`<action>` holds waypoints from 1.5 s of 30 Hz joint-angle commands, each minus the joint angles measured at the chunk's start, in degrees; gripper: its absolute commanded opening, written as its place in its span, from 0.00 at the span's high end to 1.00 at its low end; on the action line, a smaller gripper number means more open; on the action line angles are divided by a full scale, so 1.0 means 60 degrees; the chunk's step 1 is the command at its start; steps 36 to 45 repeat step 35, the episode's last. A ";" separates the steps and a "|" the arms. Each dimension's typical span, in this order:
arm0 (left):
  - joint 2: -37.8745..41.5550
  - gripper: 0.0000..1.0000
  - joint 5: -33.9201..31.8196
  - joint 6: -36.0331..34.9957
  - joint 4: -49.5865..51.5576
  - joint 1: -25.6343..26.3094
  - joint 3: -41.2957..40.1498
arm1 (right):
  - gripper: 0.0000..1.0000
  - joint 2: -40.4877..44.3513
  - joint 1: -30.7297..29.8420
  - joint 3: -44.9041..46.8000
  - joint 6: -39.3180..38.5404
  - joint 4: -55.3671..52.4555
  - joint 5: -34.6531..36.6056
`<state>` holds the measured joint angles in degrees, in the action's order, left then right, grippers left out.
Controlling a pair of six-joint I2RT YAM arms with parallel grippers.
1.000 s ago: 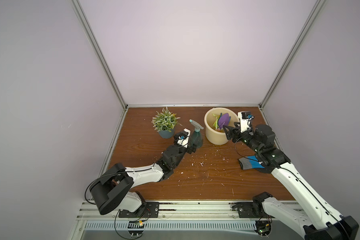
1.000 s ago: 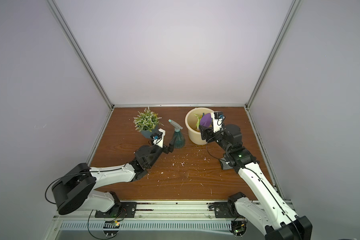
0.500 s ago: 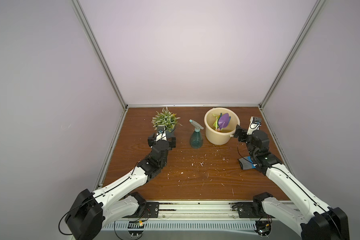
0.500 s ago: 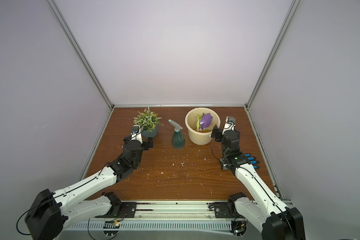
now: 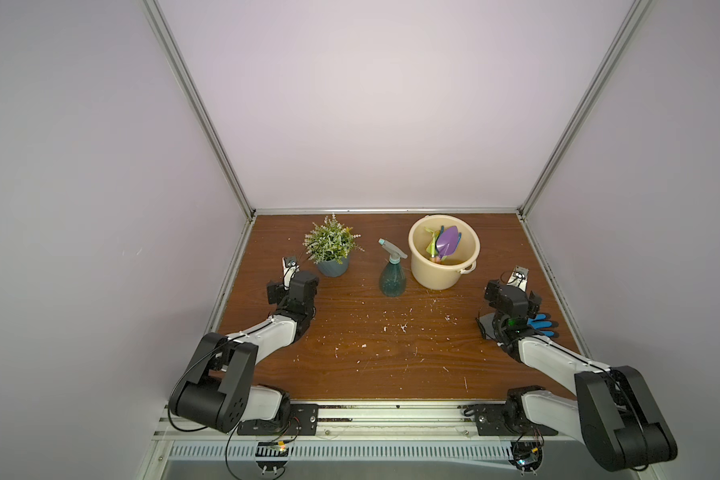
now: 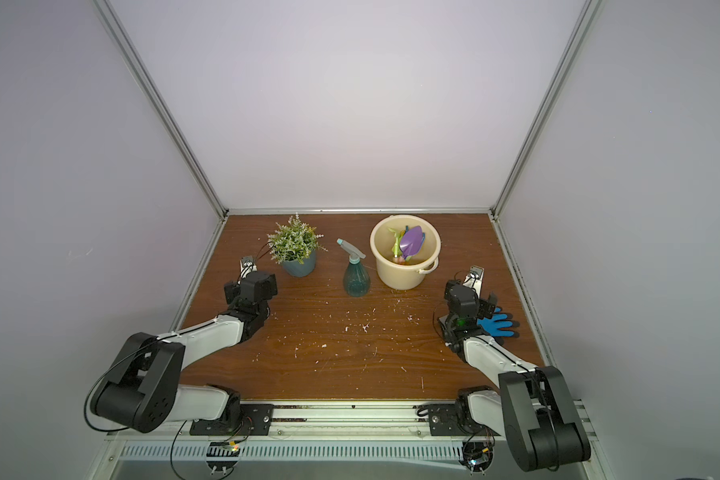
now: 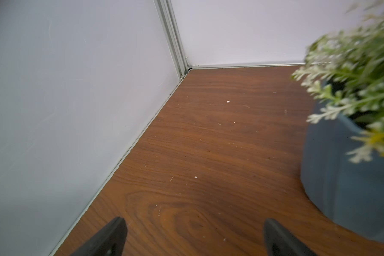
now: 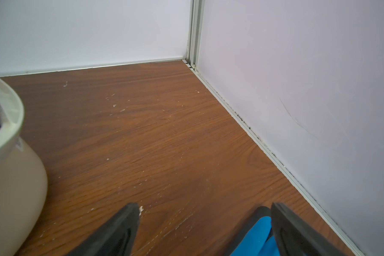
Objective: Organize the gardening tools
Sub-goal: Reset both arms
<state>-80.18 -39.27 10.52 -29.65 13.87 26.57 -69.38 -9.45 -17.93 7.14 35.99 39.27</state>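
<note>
Both jaws gape empty. Tools sit in the bucket, apart from them; sorting looks done, only parking remains.

Smooth wood-grain table, glossy plastic bucket, translucent plastic spray bottle, seemingly matt plant pot.

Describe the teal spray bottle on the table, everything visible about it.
The spray bottle is translucent teal plastic by its look: a rounded body narrowing to a slim neck, topped by a grey trigger head whose light teal nozzle points toward the potted plant. It stands upright on the wooden table, between that plant and the cream bucket, close to the bucket but seemingly apart. Nothing holds it.
</note>
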 commanded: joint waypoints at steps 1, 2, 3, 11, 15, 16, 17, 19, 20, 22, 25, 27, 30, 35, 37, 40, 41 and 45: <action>-0.0067 0.00 0.0574 -0.1052 -0.3204 -0.0424 -0.0873 | 0.01 -0.0317 0.0022 0.0296 -0.0650 0.2389 -0.0508; -0.0088 0.00 0.0838 -0.1118 -0.3900 -0.0539 -0.1139 | 0.01 -0.0382 0.0033 0.0494 -0.0676 0.2957 -0.0575; -0.0172 0.00 0.1086 -0.1119 -0.4468 -0.0712 -0.1379 | 0.01 -0.0486 0.0041 0.0724 -0.0726 0.3669 -0.0739; -0.1121 0.04 0.2844 -0.1473 -0.7157 -0.1352 -0.2223 | 0.01 -0.2536 0.0227 0.1523 -0.1132 0.7325 -0.2351; -0.1704 0.01 0.3706 -0.1468 -0.8700 -0.1638 -0.2741 | 0.01 -0.3438 0.0359 0.1645 -0.1322 0.8456 -0.3111; -0.1444 0.01 0.3796 -0.1342 -0.7708 -0.1684 -0.2481 | 0.01 -0.3191 0.0378 0.1412 -0.1236 0.7532 -0.3151; -0.1280 0.01 0.3904 -0.1289 -0.7181 -0.1728 -0.2405 | 0.01 -0.2916 0.0449 0.1014 -0.1062 0.6315 -0.3144; -0.1508 0.01 0.3906 -0.1400 -0.8049 -0.1747 -0.2646 | 0.01 -0.3090 0.0579 0.1121 -0.0988 0.6873 -0.3211; -0.1594 0.01 0.3893 -0.1426 -0.8270 -0.1726 -0.2670 | 0.01 -0.3188 0.0577 0.1188 -0.1017 0.7176 -0.3204; -0.1560 0.01 0.3893 -0.1413 -0.8187 -0.1725 -0.2670 | 0.01 -0.3149 0.0579 0.1161 -0.1012 0.7036 -0.3224; -0.1551 0.01 0.3884 -0.1404 -0.8181 -0.1725 -0.2666 | 0.01 -0.2956 0.0579 0.0999 -0.0985 0.6399 -0.3248; -0.1550 0.01 0.3893 -0.1403 -0.8184 -0.1725 -0.2669 | 0.01 -0.3011 0.0579 0.1026 -0.1012 0.6544 -0.3236; -0.1552 0.01 0.3893 -0.1404 -0.8198 -0.1725 -0.2670 | 0.01 -0.3038 0.0573 0.0940 -0.0974 0.6402 -0.3275; -0.1518 0.01 0.3893 -0.1406 -0.8197 -0.1725 -0.2690 | 0.01 -0.2982 0.0594 0.1029 -0.1013 0.6505 -0.3321; -0.1518 0.01 0.3893 -0.1406 -0.8197 -0.1725 -0.2690 | 0.01 -0.2982 0.0594 0.1029 -0.1013 0.6505 -0.3321; -0.1518 0.01 0.3893 -0.1406 -0.8197 -0.1725 -0.2690 | 0.01 -0.2982 0.0594 0.1029 -0.1013 0.6505 -0.3321; -0.1518 0.01 0.3893 -0.1406 -0.8197 -0.1725 -0.2690 | 0.01 -0.2982 0.0594 0.1029 -0.1013 0.6505 -0.3321; -0.1518 0.01 0.3893 -0.1406 -0.8197 -0.1725 -0.2690 | 0.01 -0.2982 0.0594 0.1029 -0.1013 0.6505 -0.3321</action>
